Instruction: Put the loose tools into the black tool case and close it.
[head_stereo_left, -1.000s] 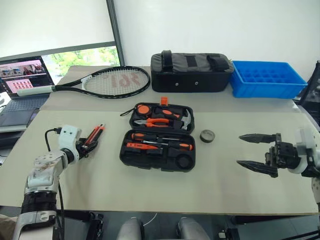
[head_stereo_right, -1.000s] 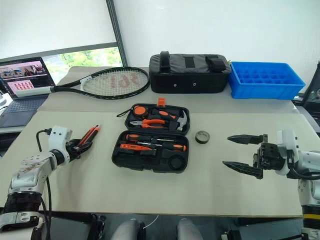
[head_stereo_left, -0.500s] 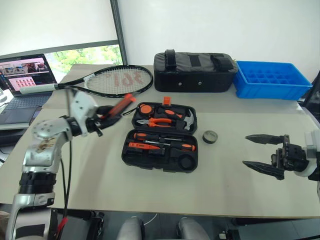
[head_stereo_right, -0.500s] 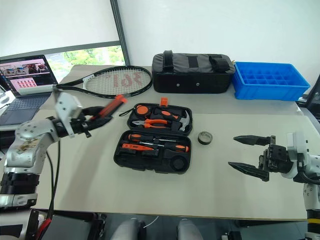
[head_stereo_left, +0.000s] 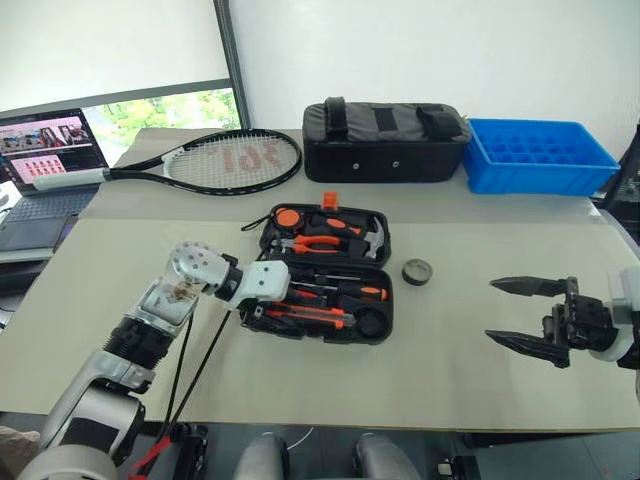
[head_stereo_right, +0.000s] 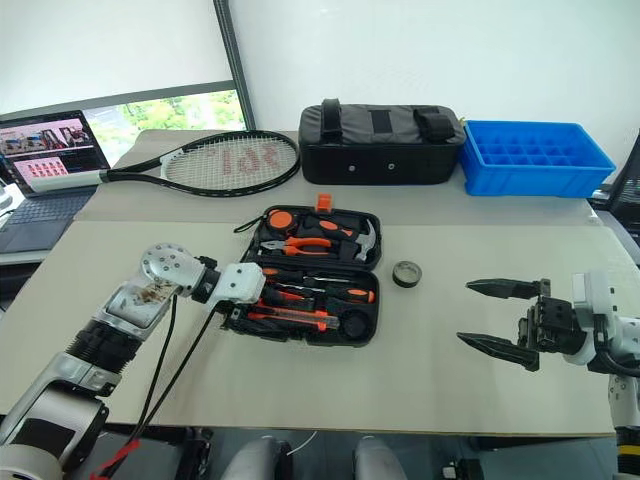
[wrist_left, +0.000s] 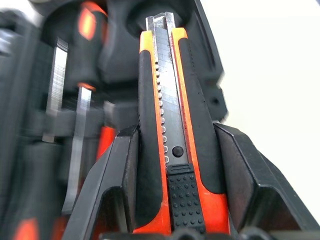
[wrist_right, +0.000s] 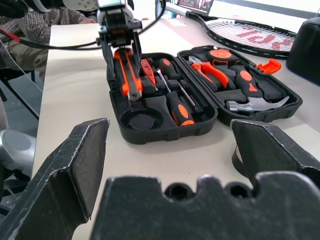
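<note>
The left gripper (wrist_left: 172, 200) clamps an orange-and-black knife (wrist_left: 167, 125) over the open case (head_stereo_left: 375, 330); its wrist view shows the notched blade. The right gripper (head_stereo_left: 525, 312) gapes empty.

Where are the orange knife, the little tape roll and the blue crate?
utility knife (wrist_left: 167, 125), left wrist view, on its metal blade strip.
tape roll (head_stereo_left: 417, 271), left eye view, on its top face.
blue crate (head_stereo_left: 540, 178), left eye view, on its front wall.

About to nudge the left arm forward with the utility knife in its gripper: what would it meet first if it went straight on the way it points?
Most likely the black tool case: the left gripper holds the utility knife tip-first over its near tray, above the slots. Whether the tip already touches is unclear.
</note>
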